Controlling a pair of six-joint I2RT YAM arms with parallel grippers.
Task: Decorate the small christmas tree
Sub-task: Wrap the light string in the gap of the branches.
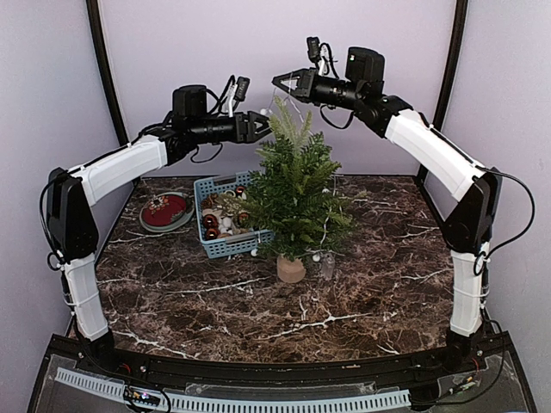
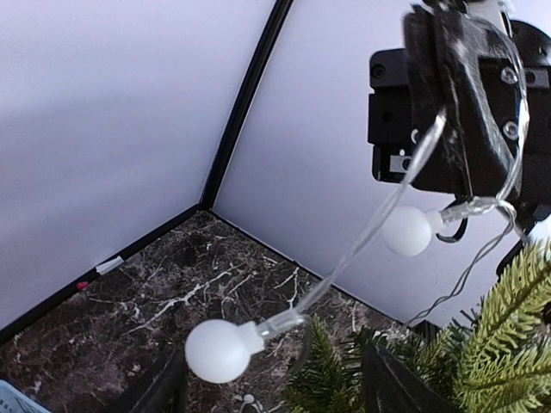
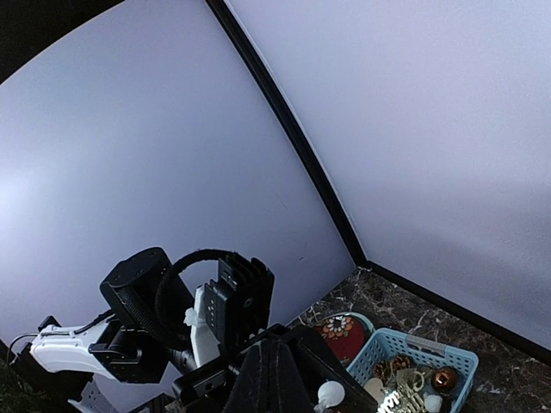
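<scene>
Small christmas tree (image 1: 297, 194): set upright on its pale wooden base (image 1: 291, 269) near the middle of the counter (image 1: 370, 297); its top sprig is seen between the two pincers.
Right pincer (image 1: 284, 83): held high above the tree top, jaws closed; a light string (image 2: 344, 258) of clear cord is pinched in it and looped over its fingers.
Light string: hung from the right pincer down toward the tree's upper branches; two white round bulbs (image 2: 222, 349) are carried on it, one just under the right pincer, one lower, near the needle tips.
Left pincer (image 1: 261, 126): raised beside the tree top on its left, jaws spread wide; nothing is gripped. In the left wrist view the lower bulb is seen just above the gap between its fingers (image 2: 392, 387).
In the way: nothing; in the left wrist view the top needles lie below and to the right of the hanging cord.
Blue basket (image 1: 225, 247): placed just left of the tree, overlapped by the lower branches; red-brown baubles (image 1: 210, 225) and pale pieces are held in it.
Red dish (image 1: 166, 212): laid left of the basket, just beside it.
</scene>
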